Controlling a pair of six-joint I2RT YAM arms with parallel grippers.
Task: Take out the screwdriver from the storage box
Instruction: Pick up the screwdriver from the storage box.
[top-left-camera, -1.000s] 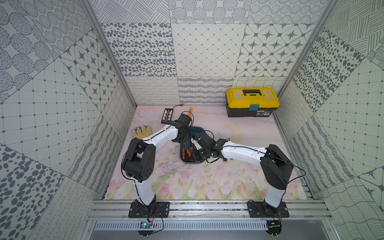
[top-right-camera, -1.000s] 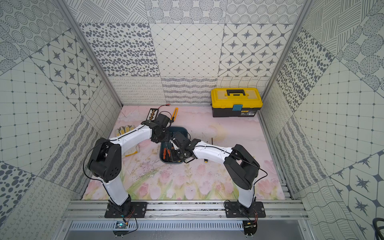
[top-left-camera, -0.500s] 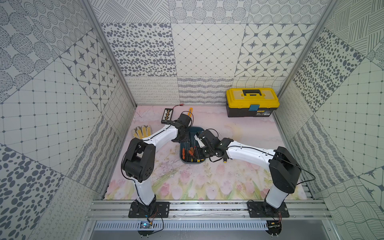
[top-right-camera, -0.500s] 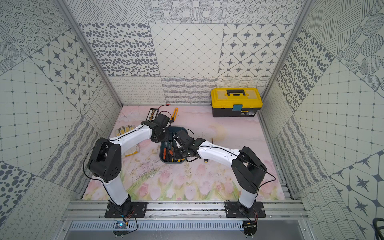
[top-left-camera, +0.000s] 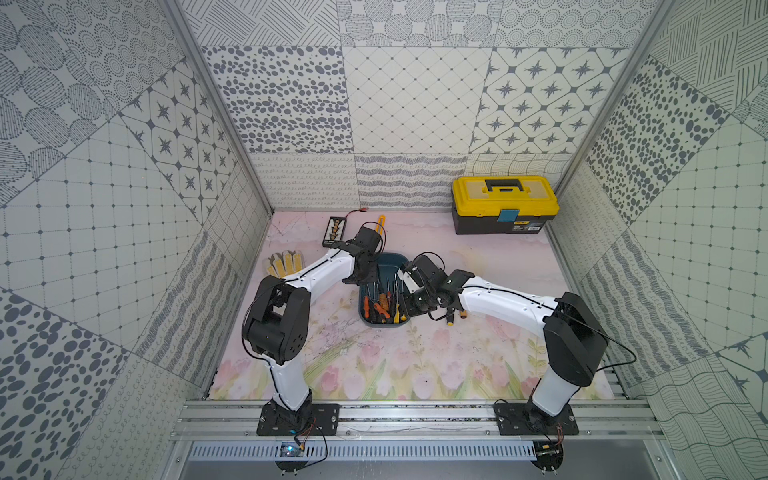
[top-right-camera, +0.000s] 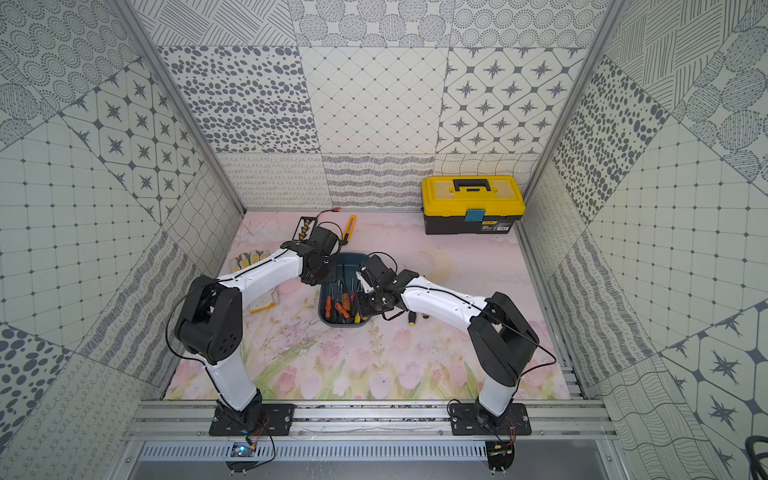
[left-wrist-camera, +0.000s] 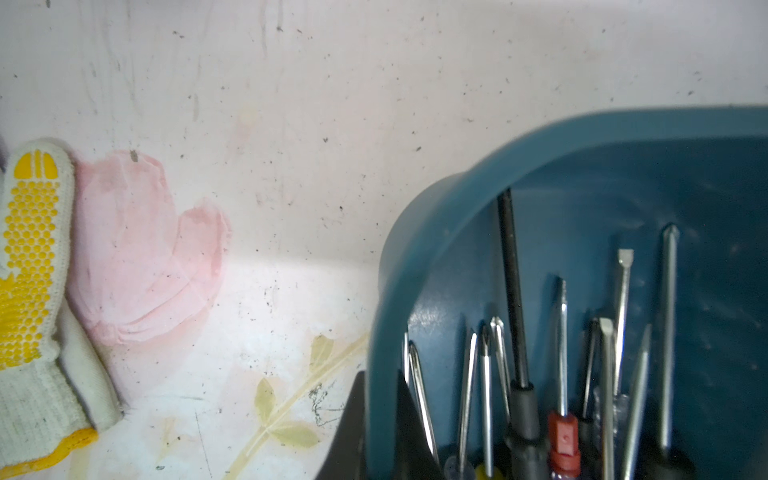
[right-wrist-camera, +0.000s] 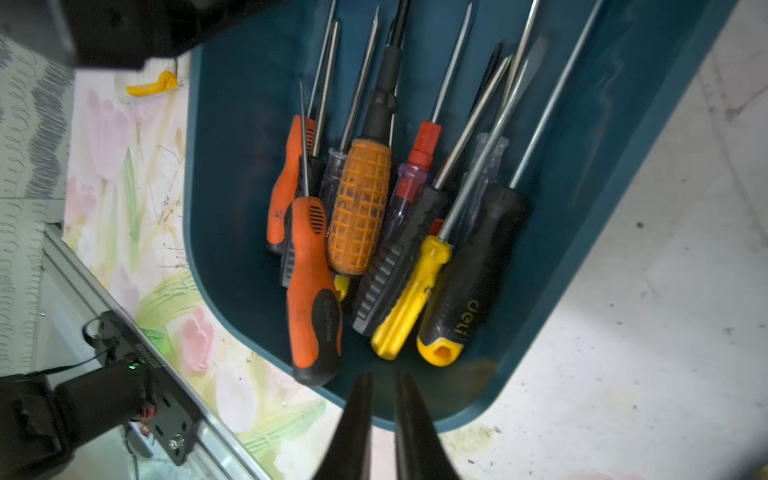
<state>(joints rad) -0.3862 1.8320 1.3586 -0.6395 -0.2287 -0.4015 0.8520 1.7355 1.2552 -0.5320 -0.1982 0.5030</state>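
Two pincers worked the shallow dark teal-blue plastic storage box (top-left-camera: 388, 266): left gripper (left-wrist-camera: 380, 419) was clamped on the box's side wall, one finger inside and one outside, with the white knit glove with yellow dots (left-wrist-camera: 31, 291) well off to its outer side. Right gripper (right-wrist-camera: 384, 419) hung over the box's near end, jaws a narrow slit apart and empty. Just ahead of its tips lay the piled screwdrivers, nearest the yellow-handled screwdriver (right-wrist-camera: 411, 291) and black-and-yellow-handled screwdriver (right-wrist-camera: 469, 282).
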